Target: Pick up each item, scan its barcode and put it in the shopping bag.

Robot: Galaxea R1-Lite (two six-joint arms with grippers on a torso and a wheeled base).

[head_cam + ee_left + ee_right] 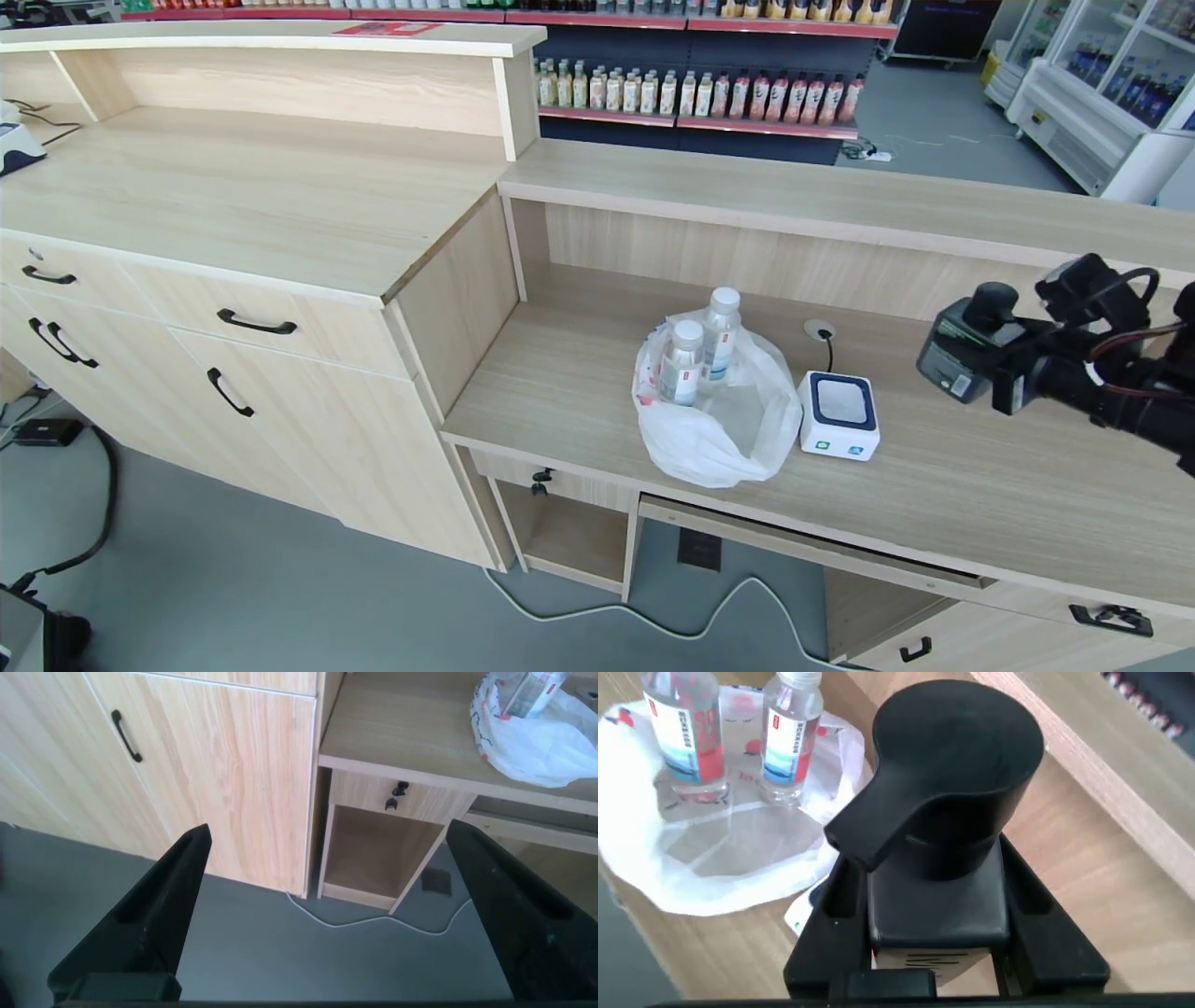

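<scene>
A white shopping bag (719,439) stands open on the low counter (560,392) with two clear bottles (681,364) (721,333) upright inside. Just right of it sits the white barcode scanner (840,413). My right gripper (990,369) hovers above the counter's right part, shut on a black bottle (957,359) with a black cap. In the right wrist view the black bottle (952,793) sits between the fingers (831,933), with the bag (719,849) beyond. My left gripper (327,915) hangs open over the floor before the cabinet, the bag (533,737) far off.
A taller wooden counter (233,187) with black-handled drawers (257,325) stands left of the low one. A raised ledge (840,201) runs along the back. An open cubby (374,849) lies under the desk, and a white cable (653,611) trails on the floor.
</scene>
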